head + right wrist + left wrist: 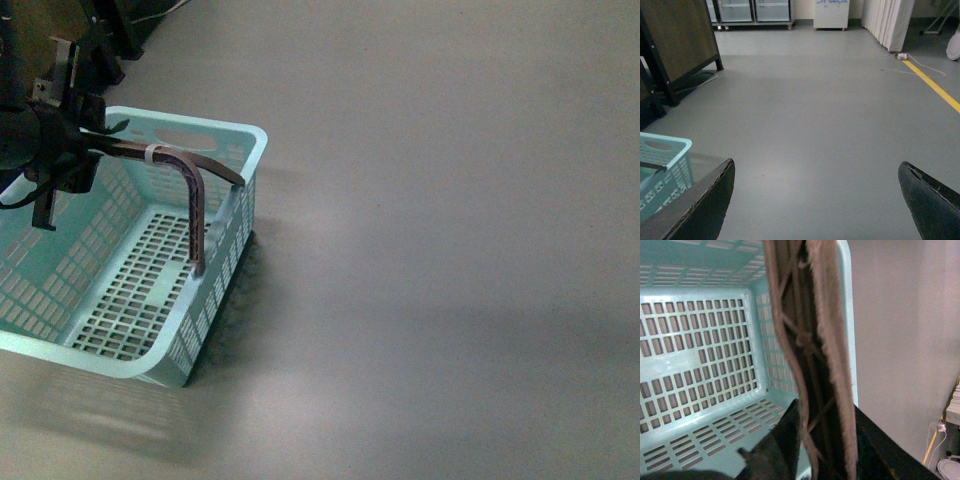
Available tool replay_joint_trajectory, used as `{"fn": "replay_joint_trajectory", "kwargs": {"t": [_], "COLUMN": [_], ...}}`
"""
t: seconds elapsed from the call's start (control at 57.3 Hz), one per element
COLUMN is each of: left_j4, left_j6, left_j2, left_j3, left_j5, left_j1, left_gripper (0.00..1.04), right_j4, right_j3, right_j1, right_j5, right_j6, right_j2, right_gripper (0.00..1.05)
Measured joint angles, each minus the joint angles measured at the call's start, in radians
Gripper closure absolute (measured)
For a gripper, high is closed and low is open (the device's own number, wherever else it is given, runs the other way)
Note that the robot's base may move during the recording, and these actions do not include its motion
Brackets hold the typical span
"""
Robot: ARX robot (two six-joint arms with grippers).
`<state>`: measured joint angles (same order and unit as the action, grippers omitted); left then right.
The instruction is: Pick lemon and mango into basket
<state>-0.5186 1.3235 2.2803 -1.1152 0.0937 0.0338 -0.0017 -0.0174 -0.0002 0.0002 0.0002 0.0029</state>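
At far left the left pincer [85, 145] is clenched on the brown swing handle [190, 190], holding it raised over the light teal basket [225, 275]. The left wrist view confirms this, with the handle [835, 340] running between dark fingers [785, 440] above the slotted basket floor [700, 340], which holds nothing. The basket stands on the grey floor [450, 250]. It looks like light, stiff plastic, and its handle pivots, so it would probably sway if lifted by the handle alone.

To the right, the right pincer [816, 165] is released, its jaws wide apart over bare floor, with the basket [665, 150] to its left.

Neither the lemon nor the mango shows in any view. Both are probably smooth-skinned and easily bruised, so a gentle grasp across the middle seems best.
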Motion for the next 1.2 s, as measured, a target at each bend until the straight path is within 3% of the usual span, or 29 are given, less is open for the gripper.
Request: {"fn": "replay_joint_trajectory", "kwargs": {"t": [0.087, 0.436, 0.576, 0.628, 0.785, 0.925, 1.204], "left_j4": [0.042, 0.027, 0.089, 0.184, 0.455, 0.606, 0.676], "left_j6": [0.054, 0.121, 0.172, 0.211, 0.269, 0.271, 0.266], "left_j2": [-0.027, -0.308, -0.655, -0.845, -1.247, -1.42, -1.53], "left_j3": [0.014, 0.302, 0.495, 0.539, 0.537, 0.462, 0.346], "left_j5": [0.006, 0.034, 0.075, 0.101, 0.182, 0.254, 0.28], "left_j1": [0.006, 0.019, 0.048, 0.068, 0.117, 0.152, 0.211], "left_gripper": [0.97, 0.98, 0.98, 0.98, 0.98, 0.98, 0.98], "right_j4": [0.0, 0.0, 0.0, 0.0, 0.0, 0.0, 0.0], "right_j3": [0.0, 0.0, 0.0, 0.0, 0.0, 0.0, 0.0], "right_j1": [0.0, 0.0, 0.0, 0.0, 0.0, 0.0, 0.0], "right_j5": [0.0, 0.0, 0.0, 0.0, 0.0, 0.0, 0.0], "right_j6": [0.0, 0.0, 0.0, 0.0, 0.0, 0.0, 0.0], "right_j2": [0.0, 0.0, 0.0, 0.0, 0.0, 0.0, 0.0], "right_gripper": [0.09, 0.09, 0.09, 0.09, 0.09, 0.09, 0.09]}}
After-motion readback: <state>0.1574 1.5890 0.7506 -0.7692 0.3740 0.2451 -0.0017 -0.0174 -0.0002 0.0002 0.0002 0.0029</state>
